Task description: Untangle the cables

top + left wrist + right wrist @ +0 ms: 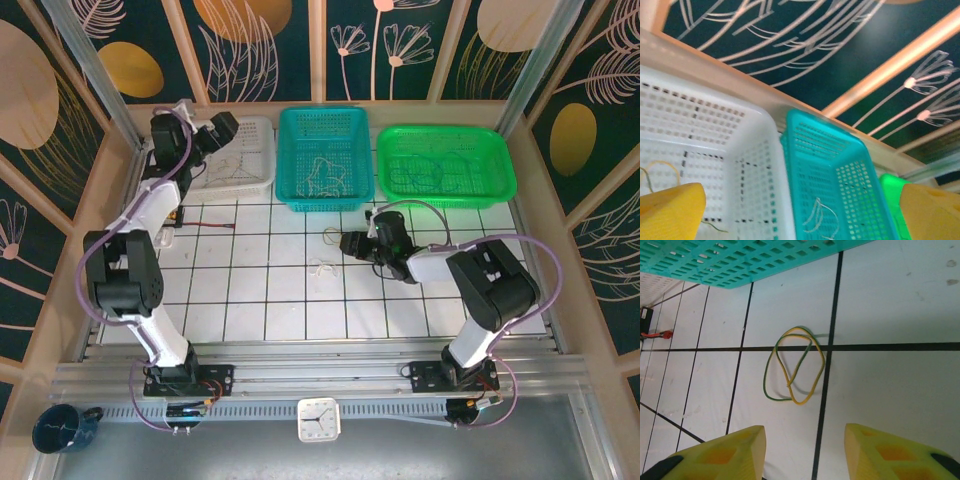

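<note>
A thin yellow-and-green wire (792,365) lies in a loose double loop on the white tiles, straddling a black grout line; from above this wire (331,236) sits just left of my right gripper (347,243). My right gripper (805,432) is open, its yellow fingers (725,450) low over the tile short of the loop, holding nothing. A small whitish wire (320,268) rests one tile nearer. My left gripper (224,126) hovers over the white basket (245,160); in its own view the left gripper (801,192) is open and empty.
A teal basket (322,115) with pale wires (817,220) and a green basket (445,135) holding thin wires stand along the back. A yellowish wire (660,167) lies in the white basket (700,130). A red wire (205,225) with a small board lies at far left.
</note>
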`<control>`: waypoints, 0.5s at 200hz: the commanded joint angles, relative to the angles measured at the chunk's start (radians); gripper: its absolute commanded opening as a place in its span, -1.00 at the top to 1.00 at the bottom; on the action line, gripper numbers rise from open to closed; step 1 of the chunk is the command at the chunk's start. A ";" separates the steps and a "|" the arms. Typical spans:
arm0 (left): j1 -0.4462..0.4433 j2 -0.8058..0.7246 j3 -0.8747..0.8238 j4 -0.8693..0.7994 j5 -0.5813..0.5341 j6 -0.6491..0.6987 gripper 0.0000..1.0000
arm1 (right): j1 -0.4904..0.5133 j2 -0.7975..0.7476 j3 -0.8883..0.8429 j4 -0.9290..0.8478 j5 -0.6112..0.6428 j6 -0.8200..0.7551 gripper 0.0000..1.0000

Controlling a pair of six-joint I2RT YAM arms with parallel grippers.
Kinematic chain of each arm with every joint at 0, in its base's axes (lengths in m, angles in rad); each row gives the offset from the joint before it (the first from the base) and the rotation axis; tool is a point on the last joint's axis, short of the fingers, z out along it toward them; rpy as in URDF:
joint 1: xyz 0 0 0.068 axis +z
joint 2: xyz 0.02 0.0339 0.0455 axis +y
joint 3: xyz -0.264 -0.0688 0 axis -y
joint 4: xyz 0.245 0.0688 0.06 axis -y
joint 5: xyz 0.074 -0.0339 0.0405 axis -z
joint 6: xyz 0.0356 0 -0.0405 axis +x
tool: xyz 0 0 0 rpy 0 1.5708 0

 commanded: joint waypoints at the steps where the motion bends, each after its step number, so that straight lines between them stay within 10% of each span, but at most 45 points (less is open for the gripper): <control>1: -0.050 -0.102 -0.071 0.077 0.074 -0.031 -0.98 | 0.014 0.031 0.042 0.046 -0.023 0.009 0.13; 100: -0.140 -0.333 -0.351 0.268 0.093 -0.163 -0.98 | 0.015 0.126 0.072 0.083 -0.046 0.028 0.28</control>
